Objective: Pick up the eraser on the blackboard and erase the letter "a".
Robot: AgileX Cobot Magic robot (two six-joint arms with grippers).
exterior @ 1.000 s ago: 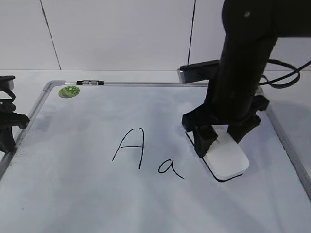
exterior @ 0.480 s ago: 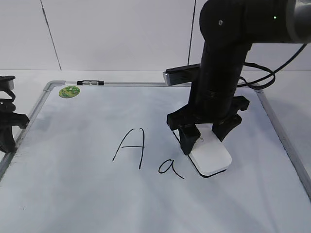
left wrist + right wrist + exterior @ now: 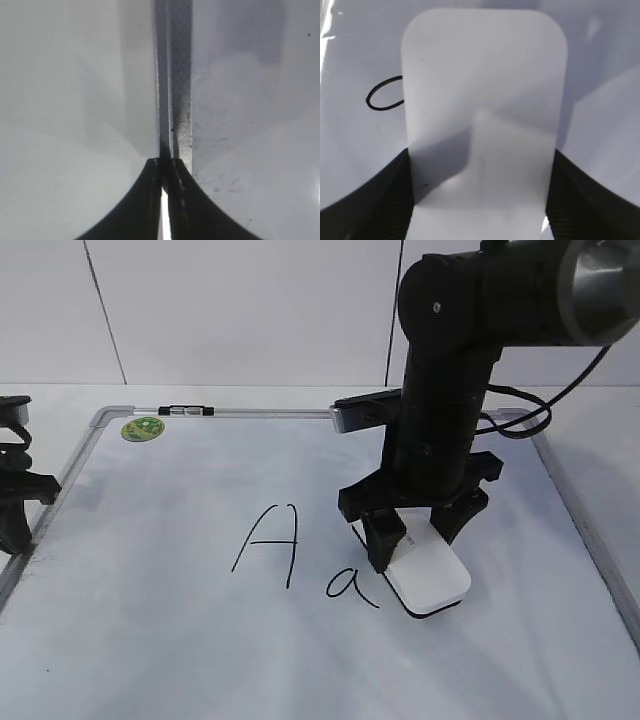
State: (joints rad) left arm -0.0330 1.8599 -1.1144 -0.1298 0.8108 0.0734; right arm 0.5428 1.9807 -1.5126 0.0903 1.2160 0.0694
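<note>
The white eraser [image 3: 430, 580] lies flat on the blackboard [image 3: 150, 640], just right of the small letter "a" [image 3: 350, 586]. My right gripper [image 3: 415, 533] is shut on the eraser, one finger on each long side. In the right wrist view the eraser [image 3: 482, 110] fills the gap of my right gripper [image 3: 480, 200], and part of the letter "a" [image 3: 382, 95] shows to its left. The taller capital "A" [image 3: 268, 543] stands left of the small one. My left gripper [image 3: 163, 167] is shut and empty over the board's left frame [image 3: 180, 100].
A green round sticker [image 3: 142, 428] sits at the board's far left corner. Black cables [image 3: 520, 420] lie beyond the far edge. The left arm [image 3: 15, 495] rests at the board's left edge.
My right gripper has carried the eraser leftward above the board, from well right of the "a" to right beside it. The left arm has not moved.
</note>
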